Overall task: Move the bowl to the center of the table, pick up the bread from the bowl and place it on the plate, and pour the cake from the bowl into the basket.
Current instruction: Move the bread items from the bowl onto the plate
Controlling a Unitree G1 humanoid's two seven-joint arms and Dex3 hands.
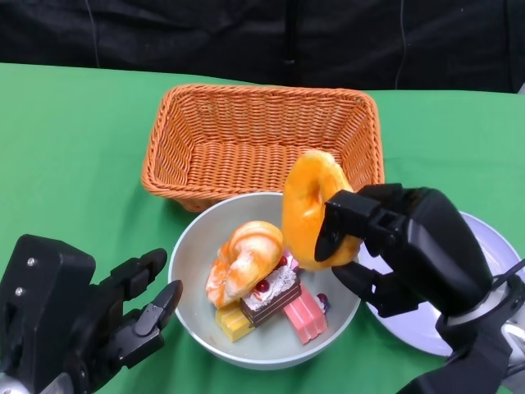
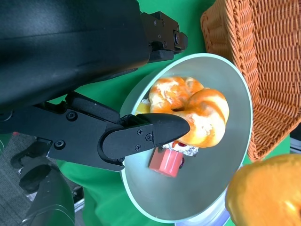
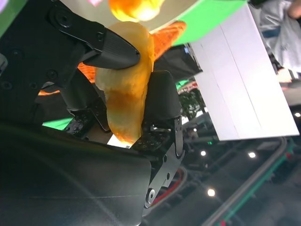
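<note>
A staged lab bench: green cloth table (image 1: 74, 139), black backdrop curtain (image 1: 246, 37), ceiling spotlights (image 3: 210, 192).

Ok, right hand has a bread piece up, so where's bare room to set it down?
The plate, beside the bowl, shows bare, though the right hand holding the bread hides part of it. The basket is empty too. The bowl is crowded with bread and cakes.

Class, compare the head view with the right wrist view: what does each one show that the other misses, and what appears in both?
Only the head view: the white plate, the open left hand. Only the right wrist view: a white board and ceiling lights. Both: at least part of the pale round bowl with the bread roll and some cake, the right hand gripping the orange ring-shaped bread, the orange wicker basket, the green table.
</note>
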